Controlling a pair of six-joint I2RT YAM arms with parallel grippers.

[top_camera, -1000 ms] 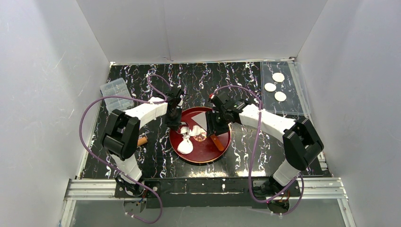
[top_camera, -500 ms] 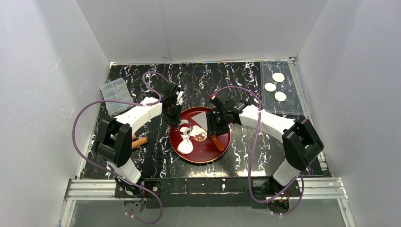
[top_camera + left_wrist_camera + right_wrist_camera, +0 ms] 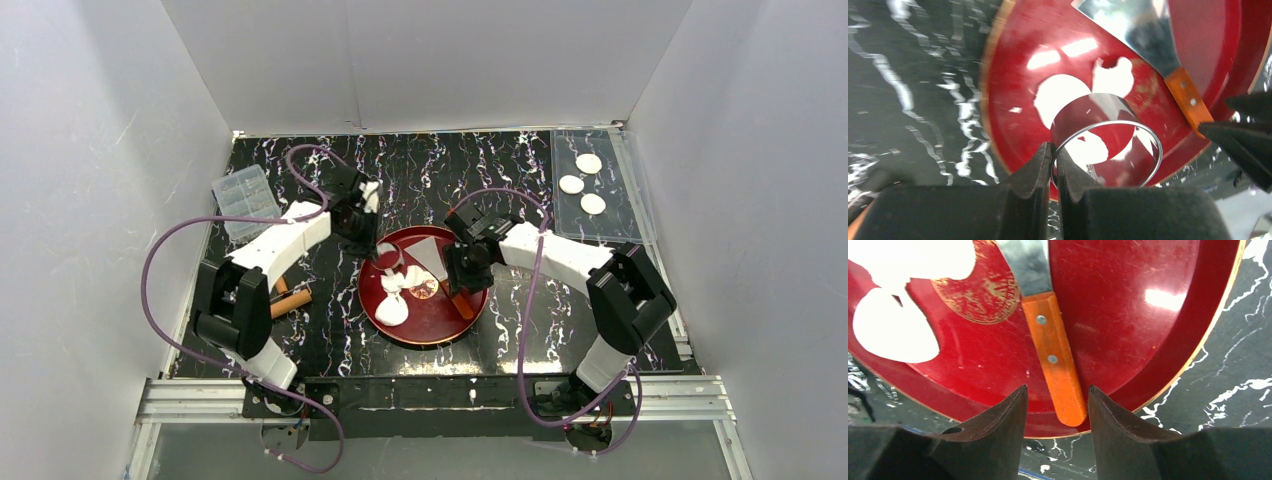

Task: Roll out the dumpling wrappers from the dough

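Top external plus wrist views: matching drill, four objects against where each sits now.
1. metal ring
2. scraper
3. dumpling wrappers
4. clear box

A. on the table, far left
B. pinched in the left gripper
C. on the clear sheet, far right
D. lying in the red plate, handle between the open right gripper fingers

Pairs: 1-B, 2-D, 3-C, 4-A

Lab booth: white panel walls (image 3: 90, 150)

No text, label, brand or number is legible. The gold emblem (image 3: 980, 292) on the red plate (image 3: 1128, 315) cannot be read.
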